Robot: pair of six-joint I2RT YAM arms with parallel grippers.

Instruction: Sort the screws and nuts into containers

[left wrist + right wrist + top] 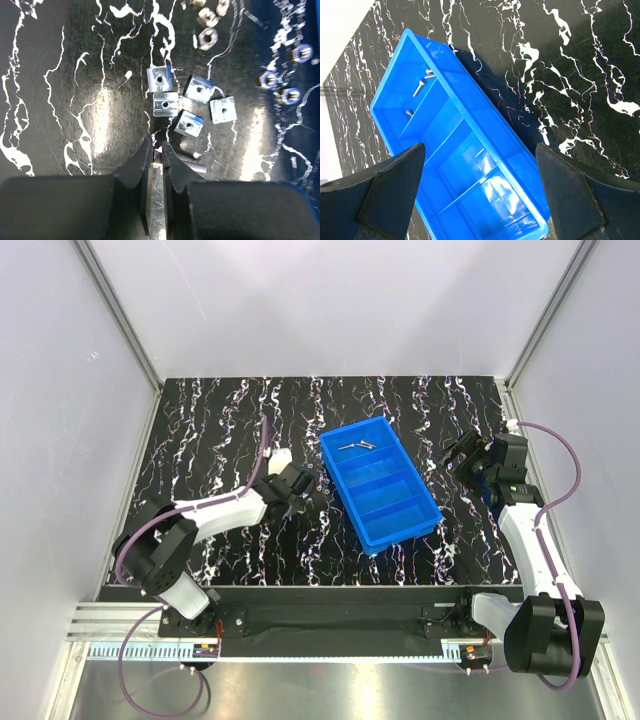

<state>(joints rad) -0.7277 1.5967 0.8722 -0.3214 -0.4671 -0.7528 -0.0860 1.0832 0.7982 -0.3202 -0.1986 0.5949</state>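
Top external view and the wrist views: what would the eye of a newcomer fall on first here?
The bright blue tray stands out right of centre on the black marbled table, with a few screws in its far compartment. In the left wrist view, a cluster of shiny square nuts lies on the table just beyond the left gripper, whose jaws are closed.

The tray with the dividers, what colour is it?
The tray is bright blue, clearest in the right wrist view.
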